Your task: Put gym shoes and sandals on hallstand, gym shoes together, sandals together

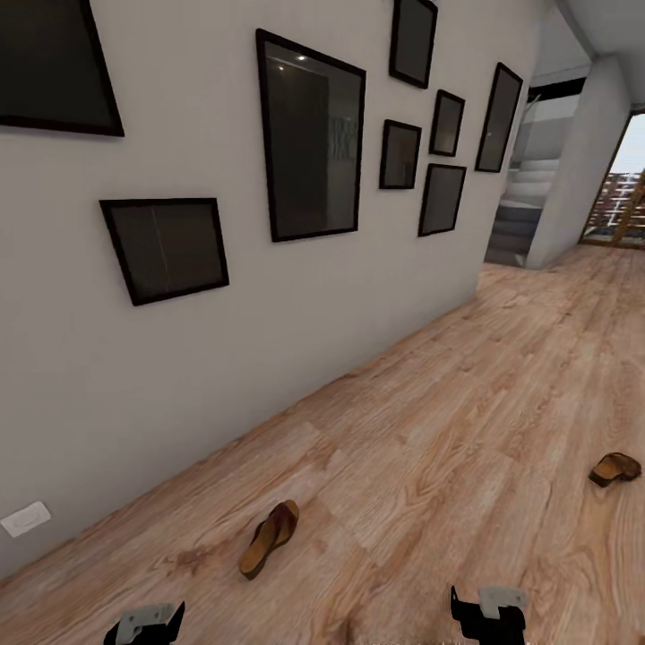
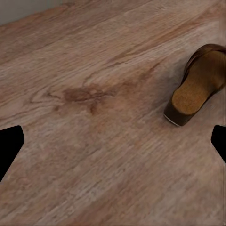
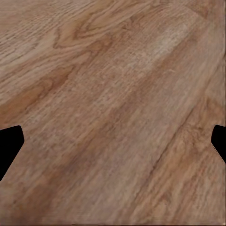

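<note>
1. Here the near sandal (image 1: 269, 538) lies on the floor (image 1: 466, 421), just ahead of the left gripper (image 1: 143, 624) and a little toward the right gripper (image 1: 489, 616); in the left wrist view it sits ahead and off to one side of the fingers, not between them.
2. The far sandal (image 1: 614, 468) rests well apart from the first, ahead of the right gripper and out to its right side.
3. Both grippers hang low over the floor with nothing between the fingers; in each wrist view the dark tips sit at opposite edges, so the jaws look spread wide.
4. The near sandal seems to be upright on its sole, with the cork-like footbed (image 2: 197, 87) and dark strap (image 2: 200, 54) facing the left wrist camera.
5. It is probably light and fairly stiff in the sole, with a softer strap; a flat sole lying low is awkward to pinch from above.
6. The best hold is likely across the sole's thickness at mid-length, or over the strap arch, which gives a raised edge.
7. Smooth leather may slip, so a firm, centred pinch seems wise.
8. No gym shoes or rack appear here.
</note>
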Available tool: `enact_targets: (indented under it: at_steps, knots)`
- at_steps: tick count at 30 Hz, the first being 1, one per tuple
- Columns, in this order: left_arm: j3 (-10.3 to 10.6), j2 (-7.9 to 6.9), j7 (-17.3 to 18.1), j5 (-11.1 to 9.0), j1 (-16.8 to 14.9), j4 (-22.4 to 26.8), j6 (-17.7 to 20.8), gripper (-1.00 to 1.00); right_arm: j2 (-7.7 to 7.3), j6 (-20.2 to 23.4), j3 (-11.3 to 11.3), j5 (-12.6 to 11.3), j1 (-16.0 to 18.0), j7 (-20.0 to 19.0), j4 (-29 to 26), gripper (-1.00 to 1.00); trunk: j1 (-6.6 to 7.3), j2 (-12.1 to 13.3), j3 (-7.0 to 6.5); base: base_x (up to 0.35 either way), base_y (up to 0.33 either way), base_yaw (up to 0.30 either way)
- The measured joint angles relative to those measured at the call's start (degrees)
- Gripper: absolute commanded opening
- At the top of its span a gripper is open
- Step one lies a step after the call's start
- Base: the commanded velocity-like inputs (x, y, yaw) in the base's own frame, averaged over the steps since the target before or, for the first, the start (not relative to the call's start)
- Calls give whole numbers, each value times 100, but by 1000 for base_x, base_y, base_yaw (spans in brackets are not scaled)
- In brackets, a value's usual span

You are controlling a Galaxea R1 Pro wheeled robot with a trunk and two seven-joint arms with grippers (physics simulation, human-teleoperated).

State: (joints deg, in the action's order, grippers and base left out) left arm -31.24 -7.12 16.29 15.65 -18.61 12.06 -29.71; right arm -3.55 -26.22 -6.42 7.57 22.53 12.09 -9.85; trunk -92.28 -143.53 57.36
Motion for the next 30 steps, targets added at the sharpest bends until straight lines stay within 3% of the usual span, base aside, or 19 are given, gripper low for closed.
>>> enact_targets:
  at_steps: [17,30]
  knots:
    - [1,0,0,-1,1,-6,0,100,0,3,-1,0,0,-1,2,100,2,0,0,146,166,-300]
    - [0,-6,0,-6,1,-4,1,100,0,2,0,0,0,0,2,100,0,0,0,20,18,-292]
